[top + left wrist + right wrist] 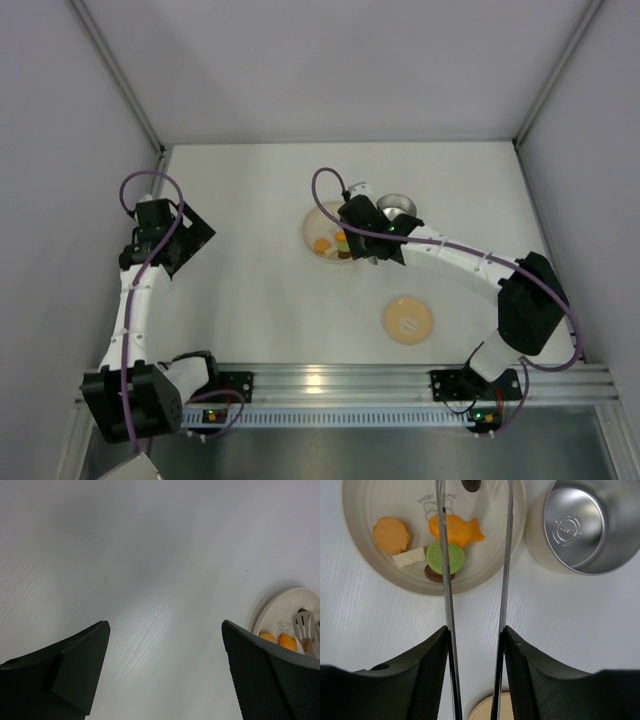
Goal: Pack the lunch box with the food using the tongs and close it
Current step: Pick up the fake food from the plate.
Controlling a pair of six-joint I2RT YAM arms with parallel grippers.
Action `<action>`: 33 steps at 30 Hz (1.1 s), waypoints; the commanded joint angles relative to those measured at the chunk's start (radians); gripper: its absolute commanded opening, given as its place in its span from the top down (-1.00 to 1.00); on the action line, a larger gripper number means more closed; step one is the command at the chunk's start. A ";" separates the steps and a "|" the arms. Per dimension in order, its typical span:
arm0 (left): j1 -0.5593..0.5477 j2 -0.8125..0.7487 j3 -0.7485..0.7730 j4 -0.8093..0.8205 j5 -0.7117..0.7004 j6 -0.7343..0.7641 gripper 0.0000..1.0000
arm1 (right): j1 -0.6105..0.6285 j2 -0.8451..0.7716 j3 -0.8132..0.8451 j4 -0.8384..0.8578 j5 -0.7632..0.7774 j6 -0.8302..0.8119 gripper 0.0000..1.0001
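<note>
The right gripper (475,635) is clamped on the tongs (507,555), whose arms reach over the plate (365,505) of food (457,529); their tips seem slightly above it. The open lunch box (585,525) stands just beside the plate, and its lid (407,320) lies apart. The left gripper (165,630) hangs spread wide and empty.

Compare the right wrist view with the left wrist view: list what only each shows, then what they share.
Only right wrist: the open lunch box, the edge of its lid, the green piece, and the right gripper clamping the tongs. Only left wrist: the left gripper, open and empty. Both: the plate, orange food and the tongs.
</note>
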 commanded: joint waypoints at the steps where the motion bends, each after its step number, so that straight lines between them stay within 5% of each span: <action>1: 0.004 -0.024 -0.008 0.037 0.004 0.016 -0.97 | -0.019 0.027 0.062 0.039 -0.037 -0.008 0.10; 7: 0.004 -0.024 -0.008 0.037 0.006 0.016 -0.97 | -0.027 0.050 0.063 0.054 -0.047 0.002 0.13; 22: 0.004 -0.021 -0.009 0.039 0.006 0.017 -0.97 | -0.046 0.017 0.065 0.031 -0.061 0.006 0.74; 33: 0.004 -0.021 -0.009 0.039 0.009 0.017 -0.97 | -0.062 -0.132 0.094 -0.036 -0.012 -0.008 0.76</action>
